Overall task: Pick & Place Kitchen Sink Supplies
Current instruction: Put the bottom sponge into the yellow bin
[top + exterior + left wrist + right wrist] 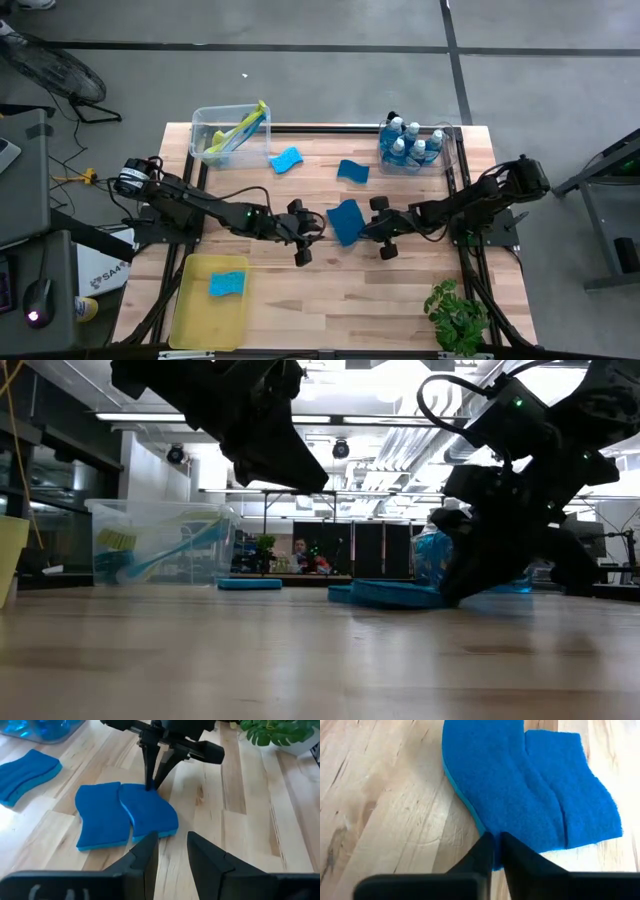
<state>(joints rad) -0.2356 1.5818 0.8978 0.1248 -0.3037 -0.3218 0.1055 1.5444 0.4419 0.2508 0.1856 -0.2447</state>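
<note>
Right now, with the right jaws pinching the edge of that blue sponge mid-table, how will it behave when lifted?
The sponge looks thin and flat, so it will probably droop from the pinched edge. It likely weighs little. A second sponge touches or overlaps it and may drag along.

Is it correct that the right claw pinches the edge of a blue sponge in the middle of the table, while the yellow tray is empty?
Not quite. The high view shows the yellow tray holding a sponge. The rest holds: the right claw pinches the blue sponge mid-table.
</note>
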